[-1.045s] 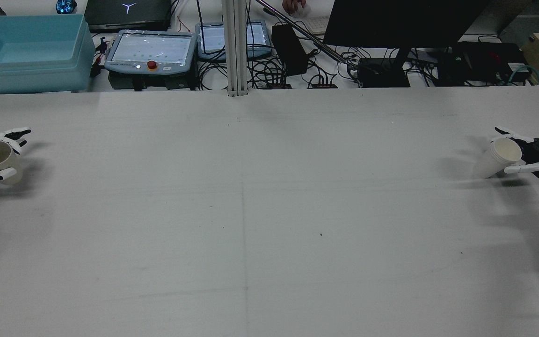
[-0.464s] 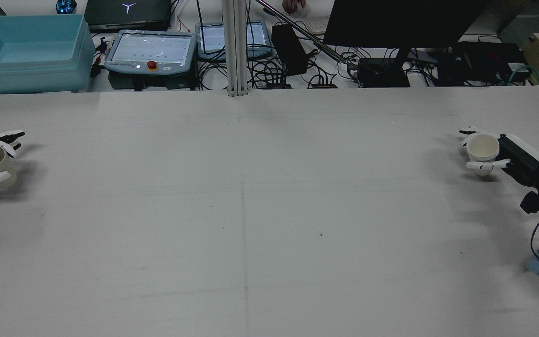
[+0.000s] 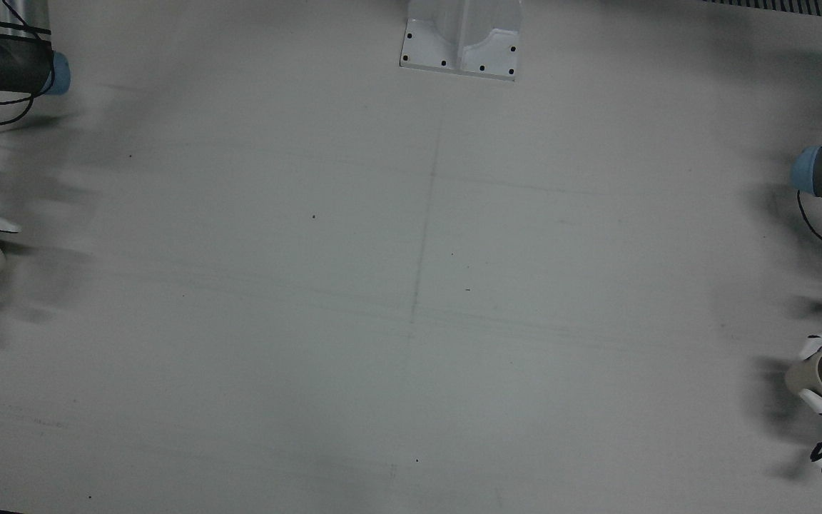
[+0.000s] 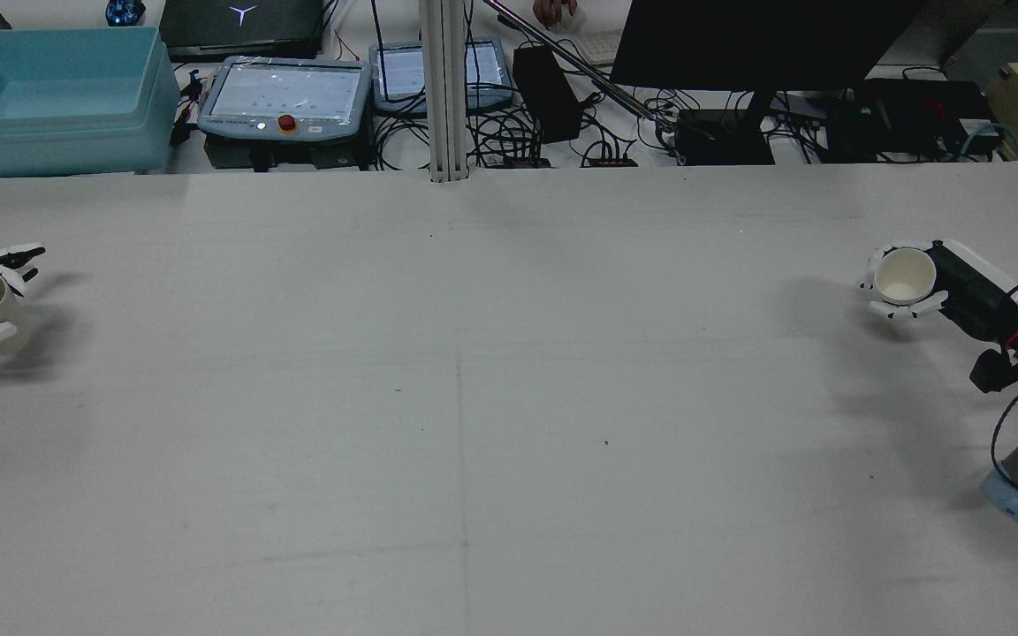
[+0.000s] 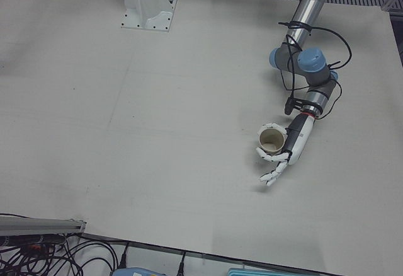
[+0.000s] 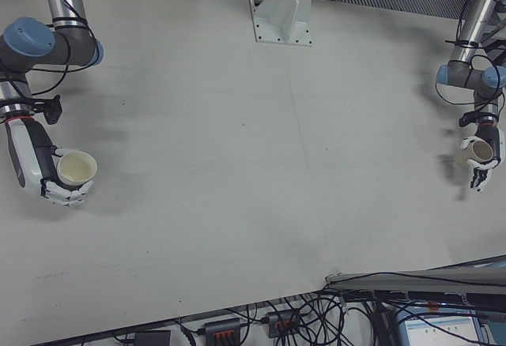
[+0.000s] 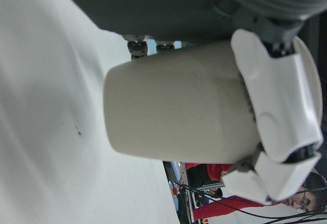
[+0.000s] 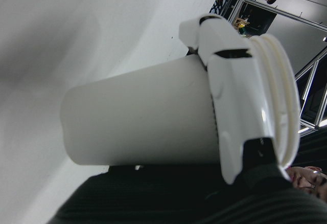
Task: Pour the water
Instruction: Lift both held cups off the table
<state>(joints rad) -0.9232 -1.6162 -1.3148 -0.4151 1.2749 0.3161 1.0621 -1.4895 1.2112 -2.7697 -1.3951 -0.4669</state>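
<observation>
- The left robot hand (image 5: 284, 152) has its fingers wrapped around a beige cup (image 5: 272, 140).
- The right robot hand (image 4: 935, 284) clasps a white cup (image 4: 903, 274) above the desk (image 4: 509, 397).

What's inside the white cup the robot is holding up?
The white cup in the right hand shows only a pale inside. Whether there's water, I cannot tell.
</observation>
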